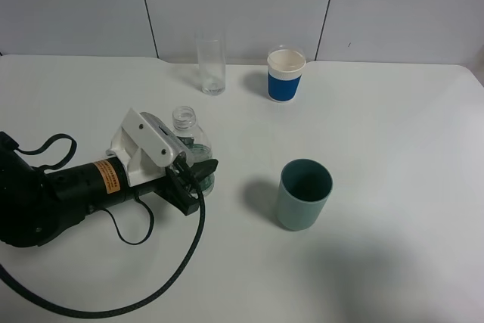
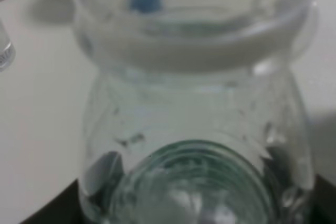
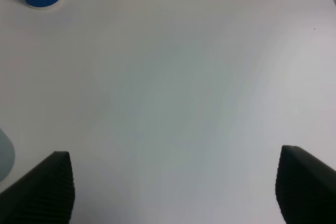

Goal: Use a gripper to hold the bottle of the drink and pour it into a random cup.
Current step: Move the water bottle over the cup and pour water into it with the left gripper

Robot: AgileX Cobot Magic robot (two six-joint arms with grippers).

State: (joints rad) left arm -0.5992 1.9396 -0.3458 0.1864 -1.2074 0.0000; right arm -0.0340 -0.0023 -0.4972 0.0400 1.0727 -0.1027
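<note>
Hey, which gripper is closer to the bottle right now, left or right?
Left. The left gripper is closed on the bottle. The right gripper hangs open over the table, and its wrist view shows no bottle.

A white table (image 1: 393, 149) meets a pale grey panelled wall (image 1: 242, 5) with thin dark vertical seams.
</note>
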